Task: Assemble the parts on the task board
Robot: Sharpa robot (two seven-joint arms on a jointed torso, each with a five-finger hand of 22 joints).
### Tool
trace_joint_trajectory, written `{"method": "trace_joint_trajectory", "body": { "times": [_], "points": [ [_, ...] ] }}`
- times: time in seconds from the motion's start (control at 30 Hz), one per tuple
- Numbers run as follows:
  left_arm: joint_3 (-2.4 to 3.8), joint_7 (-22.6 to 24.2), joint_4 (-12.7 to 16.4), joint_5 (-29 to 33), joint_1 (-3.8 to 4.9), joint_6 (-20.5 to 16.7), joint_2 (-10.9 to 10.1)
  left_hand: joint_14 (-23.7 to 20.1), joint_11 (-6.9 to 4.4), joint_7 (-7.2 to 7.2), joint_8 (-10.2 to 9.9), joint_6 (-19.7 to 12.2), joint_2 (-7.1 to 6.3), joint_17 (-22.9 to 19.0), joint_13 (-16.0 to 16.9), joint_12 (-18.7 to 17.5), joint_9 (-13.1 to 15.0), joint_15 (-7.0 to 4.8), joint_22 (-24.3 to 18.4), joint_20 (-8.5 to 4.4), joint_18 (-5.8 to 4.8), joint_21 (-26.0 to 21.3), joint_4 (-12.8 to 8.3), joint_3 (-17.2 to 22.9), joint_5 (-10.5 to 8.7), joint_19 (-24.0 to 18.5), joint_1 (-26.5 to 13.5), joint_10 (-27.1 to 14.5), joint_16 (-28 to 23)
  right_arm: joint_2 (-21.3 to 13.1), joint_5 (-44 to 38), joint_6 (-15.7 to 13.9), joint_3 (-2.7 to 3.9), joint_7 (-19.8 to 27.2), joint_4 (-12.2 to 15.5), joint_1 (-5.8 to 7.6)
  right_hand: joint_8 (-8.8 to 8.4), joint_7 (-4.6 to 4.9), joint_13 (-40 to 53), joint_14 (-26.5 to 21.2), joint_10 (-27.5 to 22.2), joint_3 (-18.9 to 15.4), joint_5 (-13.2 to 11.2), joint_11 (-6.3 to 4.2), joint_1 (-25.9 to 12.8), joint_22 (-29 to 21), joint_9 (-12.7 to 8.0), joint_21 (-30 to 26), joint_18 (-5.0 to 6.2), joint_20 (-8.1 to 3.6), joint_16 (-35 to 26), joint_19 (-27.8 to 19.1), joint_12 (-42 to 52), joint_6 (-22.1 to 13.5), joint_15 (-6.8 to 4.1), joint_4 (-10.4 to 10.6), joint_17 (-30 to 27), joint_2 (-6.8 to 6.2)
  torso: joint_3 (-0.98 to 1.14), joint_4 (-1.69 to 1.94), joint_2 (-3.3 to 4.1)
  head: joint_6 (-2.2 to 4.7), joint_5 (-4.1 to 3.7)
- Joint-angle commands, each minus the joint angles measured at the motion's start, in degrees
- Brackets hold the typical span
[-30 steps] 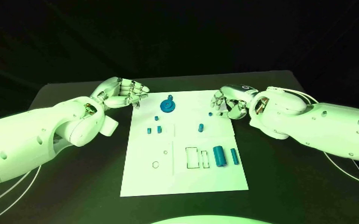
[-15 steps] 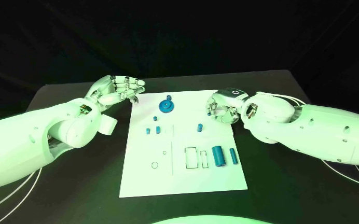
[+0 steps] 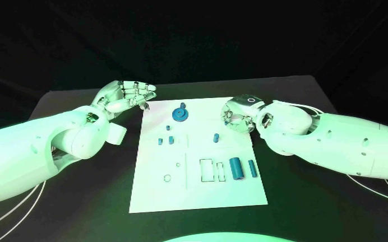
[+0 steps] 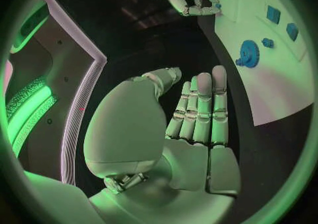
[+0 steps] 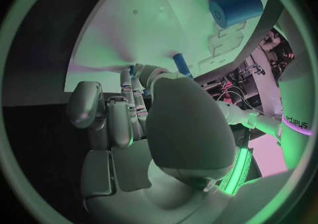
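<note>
One task board (image 3: 198, 191), white, lies lengthwise on the black table (image 3: 323, 208) between the two hands. Blue parts counted in the head view: one gear (image 3: 182, 113) at the far end, nearest the left hand; four small pegs mid-board — one (image 3: 168, 127) just below the gear, a pair (image 3: 166, 139) beside each other, a single one (image 3: 216, 137) on the side toward the right hand; one thick cylinder (image 3: 236, 168) and one slim rod (image 3: 252, 167) side by side near the board's right edge, below the right hand's forearm. Two outlined rectangular slots (image 3: 208, 170) sit just beside the cylinder. Left hand (image 3: 129, 96) hovers off the board's far left corner, fingers held out nearly straight together, nothing in them; the left wrist view has its fingers (image 4: 202, 112) lying straight and side by side, the gear beyond them. Right hand (image 3: 241, 113) hangs over the board's far right edge, fingers bent downward — whether it pinches anything I cannot tell; its own bulk blocks the fingertips. In the right wrist view a blue peg (image 5: 180, 65) stands just past its fingers.
</note>
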Motion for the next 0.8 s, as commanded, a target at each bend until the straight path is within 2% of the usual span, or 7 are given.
{"method": "trace_joint_trajectory", "body": {
  "times": [0.03, 0.27, 0.37, 0.53, 0.8],
  "points": [
    [0.05, 0.7, 0.2, 0.6, -0.01, 0.1, 0.0, -0.3, -0.09, -0.05, -0.3, -0.3, 0.41, -0.1, -0.1, 0.1, -0.1, 0.01, -0.1, 0.44, 0.33, -0.2, 0.0, -0.3, 0.28, 0.1, 0.2, -0.3, -0.2, 0.1, -2.8, -1.6, -0.02, -1.9, 0.0, -0.12, -0.23, 0.5, -0.2, 2.5, 0.4, 0.3, -0.4, -0.01, -0.6, 0.1, 0.0, 0.2, -1.17, 0.06, 0.4, 0.4, -0.4, 0.0, -0.23, -0.1, 0.1, -0.31, 0.02, -0.01, 0.01, 0.05, -0.06],
    [0.05, 0.4, 0.1, 0.5, -0.01, 0.5, -0.1, -0.3, -0.03, 0.01, -0.3, -0.4, 0.4, -0.1, -0.1, 0.1, -0.1, 0.06, -0.1, 0.47, 0.32, -0.3, 0.0, -0.4, 0.24, 0.1, 0.2, -0.4, -0.3, 0.3, -2.2, -0.4, -0.02, -1.4, 0.1, -0.19, -0.52, 0.61, -0.5, 2.5, 0.7, 0.6, -0.8, 0.14, -1.0, 0.2, 0.0, 0.2, -1.18, 0.15, 0.5, 0.4, -0.7, -0.2, -0.1, -0.4, 0.2, -0.91, 0.0, -0.01, 0.0, -0.03, 0.0],
    [0.05, 0.3, 0.1, 0.5, -0.01, 0.6, -0.1, -0.3, -0.03, 0.01, -0.3, -0.4, 0.4, -0.1, -0.1, 0.1, -0.1, 0.06, -0.1, 0.47, 0.32, -0.3, 0.0, -0.4, 0.24, 0.1, 0.2, -0.4, -0.3, 0.4, -1.9, 0.4, -0.03, -1.1, 0.0, -0.34, -0.34, 0.47, -0.5, 2.6, 1.4, 0.9, -0.9, 0.0, -0.9, 0.4, 0.1, 0.6, -1.24, 0.14, 0.7, 0.5, -0.7, 0.2, -0.18, -0.7, 0.5, -0.75, 0.0, -0.01, 0.01, -0.08, 0.0],
    [0.05, 0.1, 0.2, 0.5, -0.01, 0.8, -0.1, -0.3, 0.0, 0.04, -0.3, -0.4, 0.38, -0.1, -0.1, 0.1, -0.1, 0.08, -0.1, 0.49, 0.32, -0.3, 0.0, -0.4, 0.21, 0.1, 0.2, -0.5, -0.3, 0.7, -1.7, 1.7, -0.05, -1.2, -0.3, -0.7, 0.4, 0.0, -0.3, 3.1, 3.5, 1.5, -0.8, -0.51, -1.2, 2.8, 0.6, 4.9, -1.97, -0.03, 2.3, 1.8, -0.4, 1.7, -0.6, -1.5, 2.4, -0.45, 0.01, 0.04, 0.05, -0.25, -0.07],
    [0.05, -0.2, 0.3, 0.4, 0.0, 0.9, -0.3, -0.3, 0.01, 0.06, -0.3, -0.4, 0.39, -0.1, -0.1, 0.1, -0.1, 0.1, -0.2, 0.5, 0.31, -0.3, 0.0, -0.4, 0.2, 0.1, 0.2, -0.5, -0.3, 1.2, -2.2, 4.6, -0.15, -2.2, -1.3, -1.39, 1.18, -0.35, -0.1, 3.2, 5.2, 2.4, -0.5, -1.03, -0.9, 3.8, 1.1, 6.6, -2.22, -0.26, 2.7, 2.3, -0.4, 3.0, -1.02, -3.0, 2.7, 0.34, 0.03, 0.03, 0.08, -0.53, -0.13]
  ]
}}
